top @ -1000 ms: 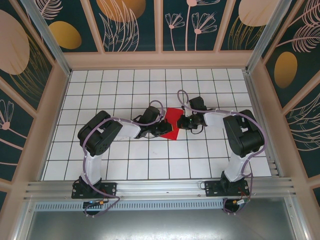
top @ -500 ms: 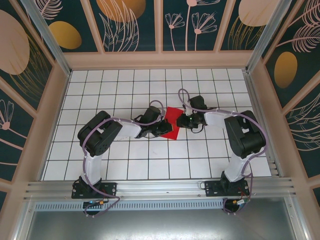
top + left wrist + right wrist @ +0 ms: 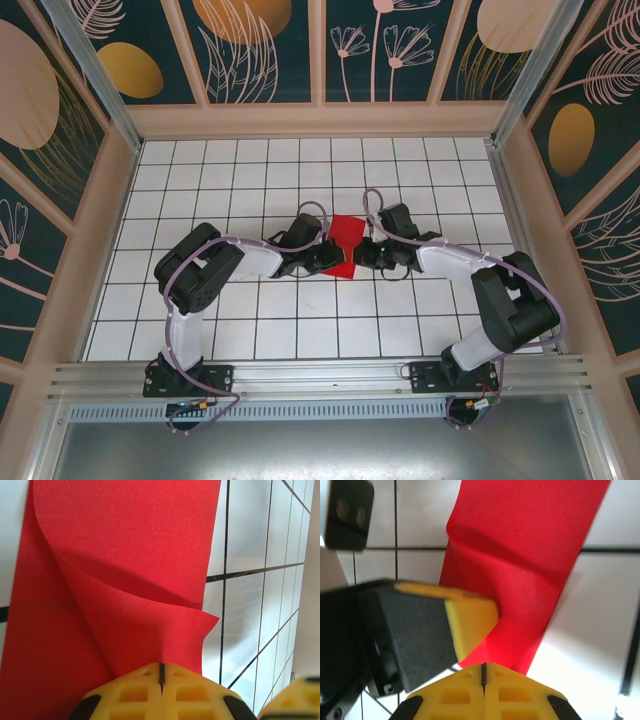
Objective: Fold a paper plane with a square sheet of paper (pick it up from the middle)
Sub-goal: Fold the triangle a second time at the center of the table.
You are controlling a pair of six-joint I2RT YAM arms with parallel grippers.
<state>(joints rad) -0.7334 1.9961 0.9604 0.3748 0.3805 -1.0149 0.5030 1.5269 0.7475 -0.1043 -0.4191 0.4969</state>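
since a second ago the right arm's elbow has swung outward and nearer, while the left gripper, jaws clamped on the red sheet of paper, holds it mid-tabletop, its long axis running near-to-far.

left gripper: jaws clamped on curled flap | square sheet of paper: on gridded table
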